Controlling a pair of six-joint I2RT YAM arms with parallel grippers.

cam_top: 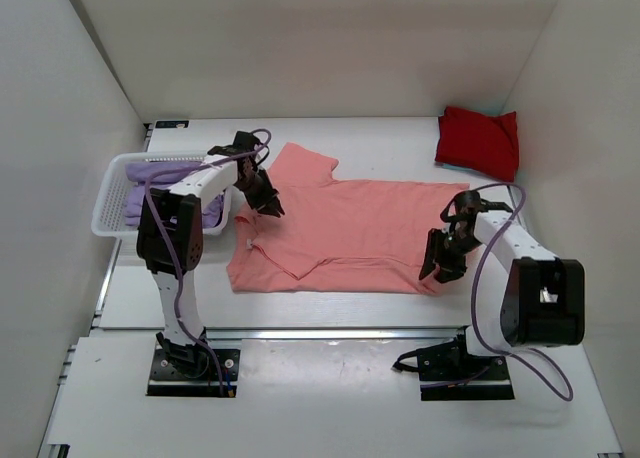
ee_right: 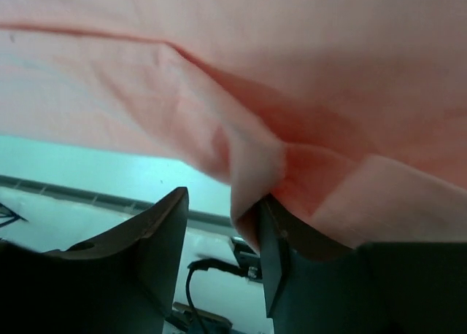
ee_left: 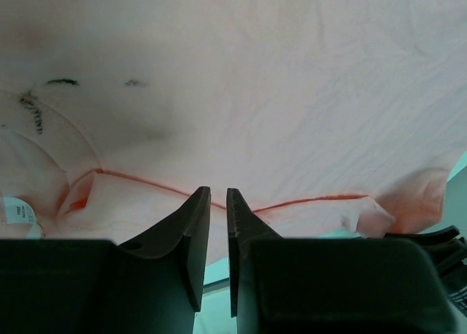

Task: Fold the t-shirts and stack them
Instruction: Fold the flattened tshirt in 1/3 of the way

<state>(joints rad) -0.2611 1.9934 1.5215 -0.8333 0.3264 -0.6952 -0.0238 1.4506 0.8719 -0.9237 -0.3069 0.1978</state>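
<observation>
The salmon-pink t-shirt (cam_top: 350, 228) lies spread on the table, its left part folded over. It fills the left wrist view (ee_left: 277, 93) and the right wrist view (ee_right: 328, 71). My left gripper (cam_top: 268, 206) is at the shirt's left edge near the collar. Its jaws (ee_left: 217, 192) are almost together, with nothing between their tips. My right gripper (cam_top: 440, 268) is at the shirt's near right corner. It is open (ee_right: 222, 195), and a corner of cloth drapes over its right finger (ee_right: 273, 232). A folded red t-shirt (cam_top: 478, 141) lies at the back right.
A white lattice basket (cam_top: 110, 193) stands at the left, behind the left arm, with lavender-purple t-shirts (cam_top: 140, 200) in it. White walls close in the table at the left, back and right. The table's front rail (cam_top: 330, 332) runs just below the shirt.
</observation>
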